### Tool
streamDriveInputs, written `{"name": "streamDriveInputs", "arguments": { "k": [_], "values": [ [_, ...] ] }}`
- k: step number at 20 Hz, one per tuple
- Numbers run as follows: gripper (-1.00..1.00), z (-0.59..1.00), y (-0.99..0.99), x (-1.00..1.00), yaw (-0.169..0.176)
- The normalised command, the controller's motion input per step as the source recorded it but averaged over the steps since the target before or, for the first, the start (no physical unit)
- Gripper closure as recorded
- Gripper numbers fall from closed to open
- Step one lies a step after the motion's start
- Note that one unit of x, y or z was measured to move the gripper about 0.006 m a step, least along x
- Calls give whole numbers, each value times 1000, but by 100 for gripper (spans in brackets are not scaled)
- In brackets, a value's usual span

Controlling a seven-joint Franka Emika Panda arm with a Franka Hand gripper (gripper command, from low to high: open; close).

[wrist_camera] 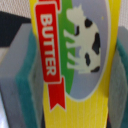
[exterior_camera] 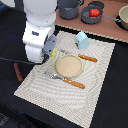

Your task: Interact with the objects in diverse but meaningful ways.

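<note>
Clearly yellow butter box (wrist_camera: pixel 75 65), red banner, spotted cow.

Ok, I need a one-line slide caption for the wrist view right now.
Wrist close-up: yellow butter box with red BUTTER ribbon and cow picture, held between the claw's grey, teal-edged pads.

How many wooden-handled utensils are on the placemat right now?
2: a fork on the plate's near side, a knife on its far side. The arm may hide more.
</note>
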Motion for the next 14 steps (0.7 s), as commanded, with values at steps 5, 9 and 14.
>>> {"name": "streamDriveInputs", "arguments": {
  "k": [5,9,14],
  "values": [
    [100,-442,299,-1000,0],
    [100,-286,249,-1000,0],
    [100,-79,203,-817,0]
  ]
}}
